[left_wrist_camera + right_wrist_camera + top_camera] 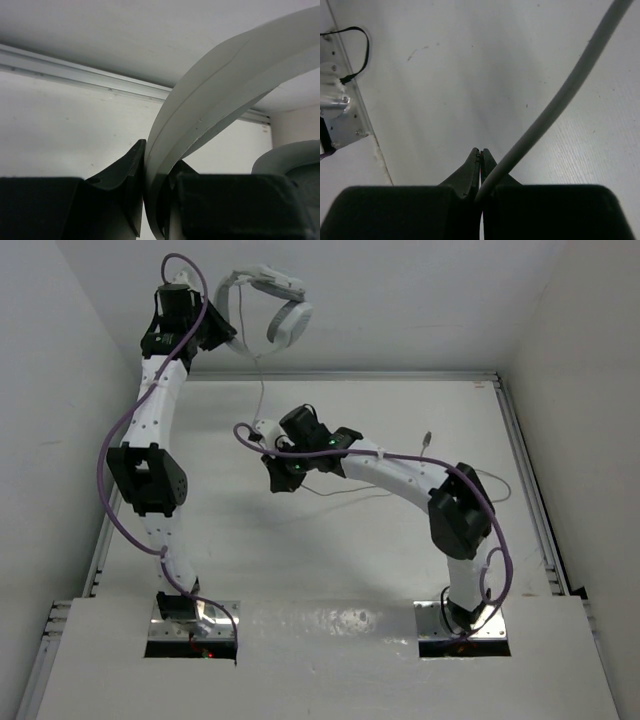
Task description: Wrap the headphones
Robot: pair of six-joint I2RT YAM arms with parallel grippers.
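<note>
A white table (340,560) enclosed by white walls (420,300) is seen from above, with a metal rail (400,375) along its far edge. The left arm is stretched to the far-left corner, where the headphones (275,302) are held off the table and appear against the back wall. The left gripper (220,335) is closed on the middle of the headband (262,276). One ear cup (290,320) hangs on the right side.

In the left wrist view, the left gripper (155,185) is shown with its jaws pressed against both faces of the pale headband (215,95), which curves up and to the right. Part of an ear cup (287,155) is visible at the lower right, and the rail (75,67) crosses behind.

A thin cable (261,390) drops from the headphones to the right arm's wrist near the table's centre. The right gripper (280,478) is pointed towards the near-left. Beyond it the cable lies slack on the table under the right forearm, and a small plug (428,438) lies past that forearm.

In the right wrist view, the right gripper (480,160) is shown with its fingertips together. The grey cable (555,105) is pinched between the jaws further back and rises to the upper right. A metal plate (340,105) with a black wire is seen at the left.
</note>
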